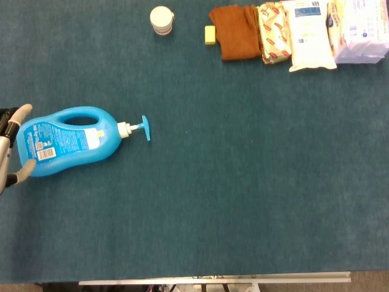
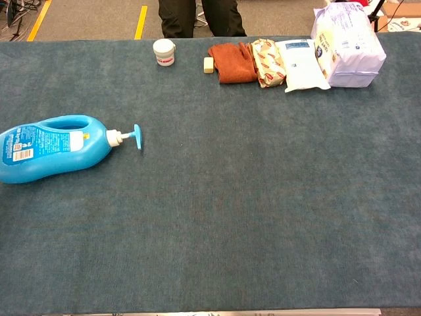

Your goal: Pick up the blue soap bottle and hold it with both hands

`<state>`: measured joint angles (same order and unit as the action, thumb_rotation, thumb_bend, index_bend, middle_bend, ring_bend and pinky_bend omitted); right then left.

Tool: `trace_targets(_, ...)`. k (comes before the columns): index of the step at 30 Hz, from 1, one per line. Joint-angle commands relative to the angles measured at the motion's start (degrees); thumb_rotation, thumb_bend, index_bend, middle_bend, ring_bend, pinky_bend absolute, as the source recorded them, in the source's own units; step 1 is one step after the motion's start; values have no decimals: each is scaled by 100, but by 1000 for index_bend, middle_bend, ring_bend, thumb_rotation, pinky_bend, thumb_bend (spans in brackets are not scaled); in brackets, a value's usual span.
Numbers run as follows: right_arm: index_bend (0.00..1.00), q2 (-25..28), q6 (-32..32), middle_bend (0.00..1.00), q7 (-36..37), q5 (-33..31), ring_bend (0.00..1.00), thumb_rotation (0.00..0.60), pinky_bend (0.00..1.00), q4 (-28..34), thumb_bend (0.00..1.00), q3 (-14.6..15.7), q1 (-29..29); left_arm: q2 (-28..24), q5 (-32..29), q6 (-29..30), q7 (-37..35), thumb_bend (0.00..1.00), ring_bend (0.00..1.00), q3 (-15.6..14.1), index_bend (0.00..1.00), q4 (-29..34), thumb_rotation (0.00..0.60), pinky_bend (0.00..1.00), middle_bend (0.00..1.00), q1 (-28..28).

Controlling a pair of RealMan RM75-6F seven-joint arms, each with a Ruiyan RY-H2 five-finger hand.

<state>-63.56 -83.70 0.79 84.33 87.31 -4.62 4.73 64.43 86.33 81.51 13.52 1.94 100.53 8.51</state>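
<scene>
The blue soap bottle (image 1: pixel 67 141) lies on its side at the left of the blue table, its white pump and blue nozzle pointing right. In the chest view the bottle (image 2: pixel 52 148) reaches the left edge of the frame. My left hand (image 1: pixel 8 149) shows only at the far left edge of the head view. Its fingers (image 1: pixel 23 112) are spread to either side of the bottle's base, in the air above it, and the bottle rests on the table. Most of the hand is cut off by the frame. My right hand is in neither view.
Along the far edge stand a white jar (image 1: pixel 161 20), a small yellow block (image 1: pixel 210 34), a folded brown cloth (image 1: pixel 236 31), and several wrapped packages (image 1: pixel 310 33). The table's near edge (image 1: pixel 213 281) runs along the bottom.
</scene>
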Motion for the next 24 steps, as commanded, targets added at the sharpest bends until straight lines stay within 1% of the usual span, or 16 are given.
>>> trace_targets(1,297,20,-1,436,-27,40,376,600,320,32,240,-24,39,18,40,-18,2,203,178,28,129,15,600,254,205,52)
trace_targets(5,298,95,33,436,-21,128,376,600,320,89,240,-117,179,2,86,-128,-24,203,178,45,134,22,600,254,205,152)
trace_targets(9,297,258,222,436,71,187,376,600,320,214,239,-231,407,12,144,-248,-6,203,177,51,138,31,600,254,205,263)
trace_targets(15,298,332,379,436,-8,200,376,600,320,372,240,-322,613,38,179,-433,-122,203,177,80,141,94,600,254,205,428)
trace_targets(20,297,384,527,431,-27,150,376,600,320,531,240,-351,734,6,215,-780,-212,203,177,123,145,191,600,254,205,702)
trace_targets(24,298,435,518,427,-77,129,376,600,320,650,240,-406,794,18,53,-1177,10,203,177,173,146,408,600,241,198,955)
